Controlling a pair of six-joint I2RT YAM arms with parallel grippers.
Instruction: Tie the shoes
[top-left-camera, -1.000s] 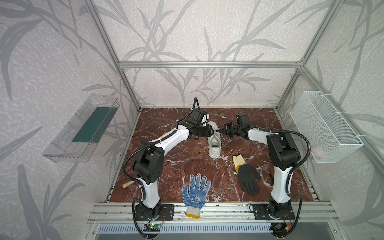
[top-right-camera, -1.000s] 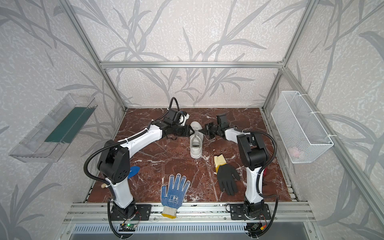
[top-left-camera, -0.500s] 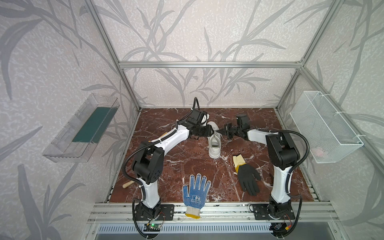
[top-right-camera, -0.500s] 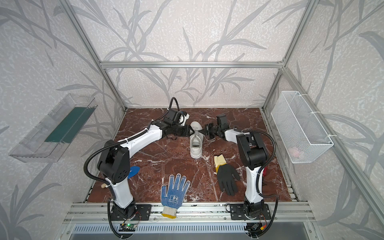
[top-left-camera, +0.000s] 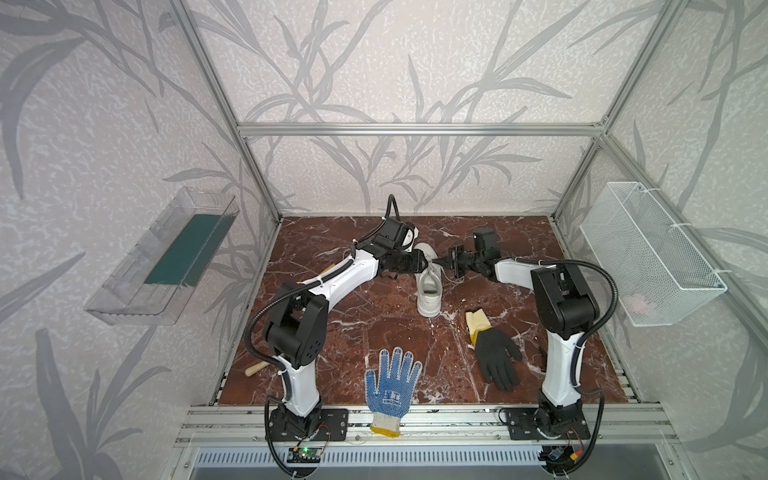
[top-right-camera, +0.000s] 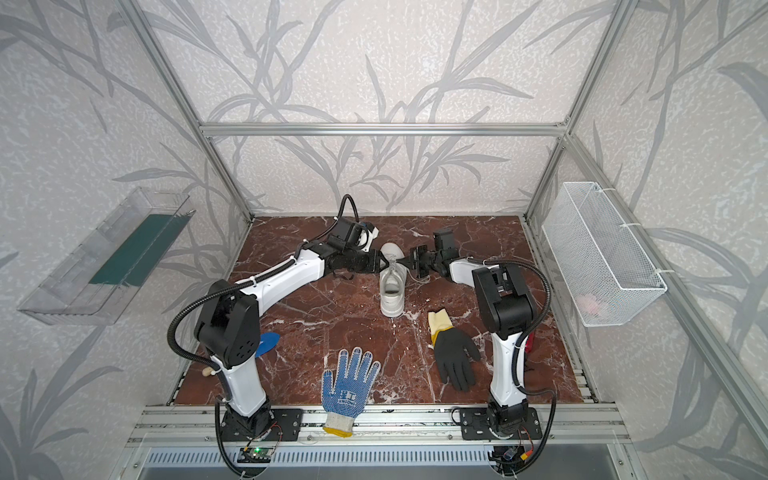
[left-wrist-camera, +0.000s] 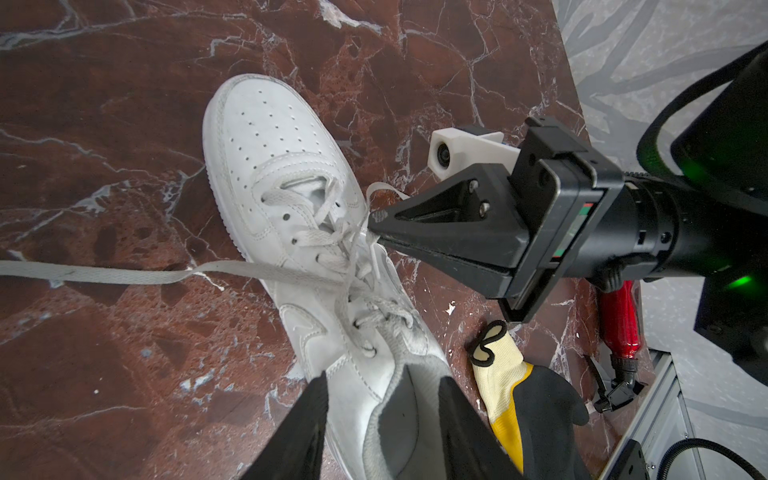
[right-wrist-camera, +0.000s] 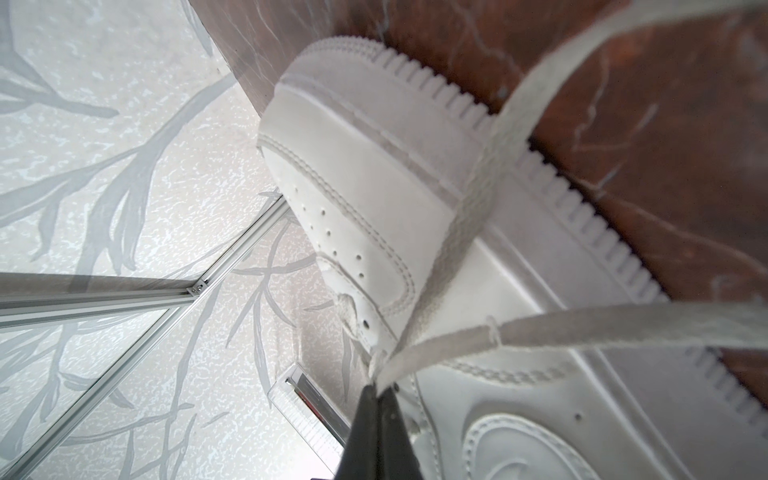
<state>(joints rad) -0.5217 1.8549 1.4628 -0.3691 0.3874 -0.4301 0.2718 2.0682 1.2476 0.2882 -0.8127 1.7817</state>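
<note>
Steady now: the shoe sits toward the back of the counter, toe to the wall. Pull the lace level and outward, so the shoe isn't dragged. Right jaws are clamped on that lace; left jaws stand half-spread over the heel collar, gripping nothing visible

Reaches forward and inward with the left arm, elbow raised near the base, forearm long and low. Holds the left gripper partly open, black fingers well apart. Reaches inward from the opposite side with the right arm, forearm roughly level. Clamps the right gripper fully together on a white lace. Points both grippers tip toward tip, near each other, in both top views.
</note>
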